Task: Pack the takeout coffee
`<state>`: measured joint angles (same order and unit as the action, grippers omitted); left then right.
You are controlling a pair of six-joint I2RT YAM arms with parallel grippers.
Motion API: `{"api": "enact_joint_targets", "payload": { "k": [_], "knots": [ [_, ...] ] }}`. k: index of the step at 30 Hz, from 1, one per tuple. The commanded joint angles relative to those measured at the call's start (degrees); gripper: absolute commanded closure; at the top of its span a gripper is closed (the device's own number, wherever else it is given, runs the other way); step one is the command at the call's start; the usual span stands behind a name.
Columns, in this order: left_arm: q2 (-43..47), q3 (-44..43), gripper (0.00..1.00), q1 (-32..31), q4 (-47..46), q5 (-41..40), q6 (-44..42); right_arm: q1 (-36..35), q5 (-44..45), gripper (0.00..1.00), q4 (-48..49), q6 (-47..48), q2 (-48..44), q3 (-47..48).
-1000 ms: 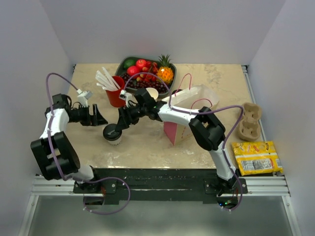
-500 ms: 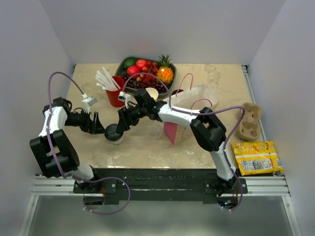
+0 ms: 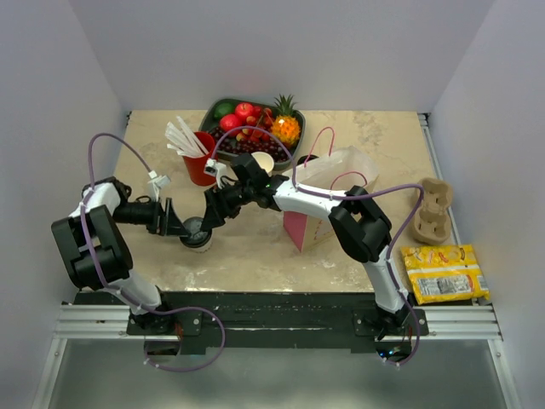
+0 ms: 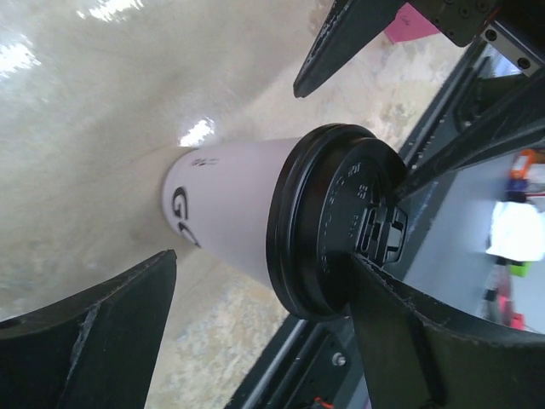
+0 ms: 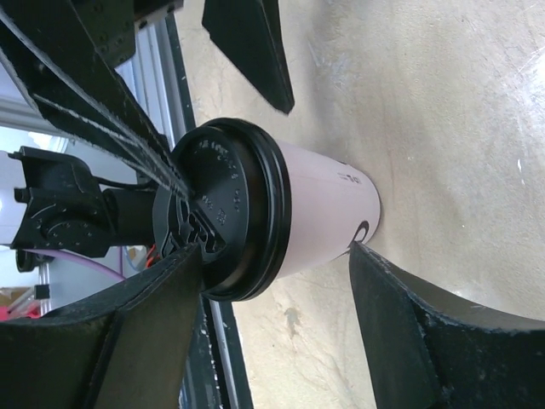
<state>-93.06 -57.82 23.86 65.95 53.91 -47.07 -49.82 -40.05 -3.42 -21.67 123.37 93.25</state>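
The takeout coffee [image 3: 196, 232], a white paper cup with a black lid, stands upright on the table near the front left. It shows in the left wrist view [image 4: 226, 213] and in the right wrist view [image 5: 319, 213]. My left gripper [image 3: 179, 225] is open at the cup's left side, and in its own view [image 4: 264, 264] the cup fills the gap between the fingers. My right gripper [image 3: 209, 215] is open at the cup's right side, and in its own view [image 5: 274, 256] its fingers straddle the cup. Neither gripper grips the cup.
A red cup with white straws [image 3: 198, 166] stands behind the coffee. A lidless white cup [image 3: 264, 160] and a fruit tray [image 3: 213, 119] lie further back. A pink and white bag [image 3: 328, 192] stands at centre right. A cardboard cup carrier [image 3: 432, 209] and yellow packets [image 3: 443, 273] are at the right.
My left gripper has moved toward the front, from a short way off to right beside the cup. The right gripper and the cup have stayed in place.
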Motion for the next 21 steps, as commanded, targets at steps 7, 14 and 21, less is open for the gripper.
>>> {"api": "enact_joint_targets", "payload": {
  "k": [7, 14, 21],
  "knots": [
    [-7.3, 1.0, 0.19, 0.0, -12.6, -10.9, -0.7, 0.5, 0.5, 0.32, -3.0, -2.4, 2.7, -2.6],
    [-1.1, -4.8, 0.14, -0.2, -3.9, 2.3, -5.4, 0.5, -2.0, 0.29, -1.4, 4.0, -0.1, 1.2],
    [9.1, -8.2, 0.13, -0.4, -2.8, 4.4, 0.1, 0.5, -1.4, 0.24, -3.9, 9.6, -5.4, 4.0]
  ]
}}
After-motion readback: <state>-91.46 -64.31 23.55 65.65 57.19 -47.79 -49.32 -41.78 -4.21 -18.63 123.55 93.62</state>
